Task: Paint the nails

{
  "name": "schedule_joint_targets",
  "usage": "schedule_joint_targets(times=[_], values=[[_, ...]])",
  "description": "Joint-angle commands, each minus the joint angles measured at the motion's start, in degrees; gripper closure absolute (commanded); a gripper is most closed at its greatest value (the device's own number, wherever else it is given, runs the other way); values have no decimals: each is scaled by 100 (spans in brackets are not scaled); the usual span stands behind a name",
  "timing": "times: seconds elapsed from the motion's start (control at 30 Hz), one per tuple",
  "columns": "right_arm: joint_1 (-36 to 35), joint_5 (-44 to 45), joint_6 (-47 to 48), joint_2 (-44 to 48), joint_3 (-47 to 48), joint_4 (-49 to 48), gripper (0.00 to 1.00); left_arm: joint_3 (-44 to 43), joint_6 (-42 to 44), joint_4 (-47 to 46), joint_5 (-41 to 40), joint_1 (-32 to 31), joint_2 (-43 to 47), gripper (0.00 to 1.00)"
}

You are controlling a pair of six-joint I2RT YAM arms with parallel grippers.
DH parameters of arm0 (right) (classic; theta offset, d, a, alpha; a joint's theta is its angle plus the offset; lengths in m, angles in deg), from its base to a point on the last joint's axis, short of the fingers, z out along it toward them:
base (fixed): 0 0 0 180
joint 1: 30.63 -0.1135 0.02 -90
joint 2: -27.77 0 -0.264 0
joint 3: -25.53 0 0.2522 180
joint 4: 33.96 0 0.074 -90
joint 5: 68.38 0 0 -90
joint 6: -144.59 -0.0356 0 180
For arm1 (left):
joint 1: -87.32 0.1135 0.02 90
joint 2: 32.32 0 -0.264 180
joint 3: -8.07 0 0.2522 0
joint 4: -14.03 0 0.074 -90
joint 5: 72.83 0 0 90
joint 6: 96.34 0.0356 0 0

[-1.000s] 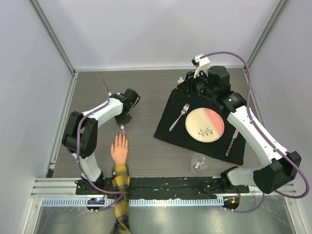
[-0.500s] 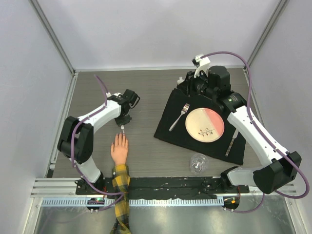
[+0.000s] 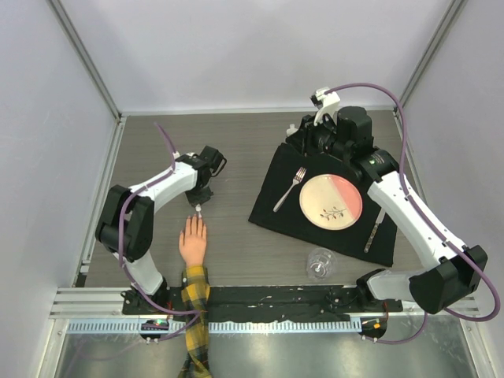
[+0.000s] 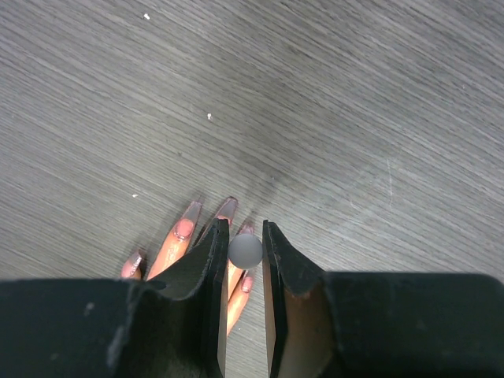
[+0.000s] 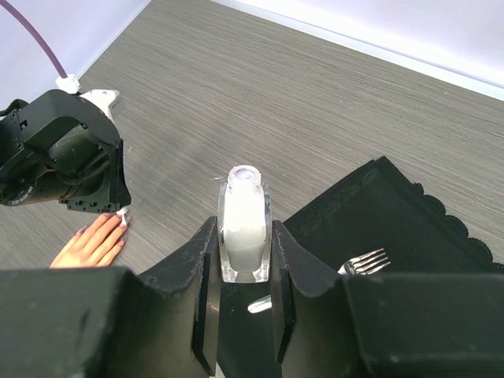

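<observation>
The left fingers (image 4: 206,272) are clamped on a small white brush cap (image 4: 245,250) and hang right over the tips of the fake hand (image 3: 192,242). That hand lies flat on the worktop (image 3: 236,150) by the near edge, with its long axis running away from the bases. So the nails (image 4: 183,228) sit at the far end, just under the cap. Left arm is clearly the nearer one. The right fingers (image 5: 203,272) are well away, over by the black mat (image 3: 331,228), closed around the polish bottle (image 5: 245,220). Next stroke probably wants a small drop, then a drag along a finger's length.
</observation>
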Motion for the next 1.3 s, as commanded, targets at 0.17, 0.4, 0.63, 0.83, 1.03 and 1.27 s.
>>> schedule_joint_targets(times=[0.17, 0.4, 0.63, 0.83, 1.03, 1.27], values=[[15, -20, 44, 111, 162, -328, 100, -44, -137, -17, -100, -26, -41, 100], [23, -11, 35, 94, 162, -328, 100, -123, -102, -79, -100, -8, -119, 100], [23, 16, 62, 76, 179, -319, 100, -176, -75, -70, -126, 27, -164, 100], [15, 24, 71, 59, 197, -311, 100, -255, -40, -96, -118, 71, -251, 100], [15, 33, 88, 15, 232, -302, 100, -273, -14, -105, -126, 123, -278, 100], [15, 51, 132, -38, 276, -302, 100, -334, 48, -123, -126, 141, -322, 100]])
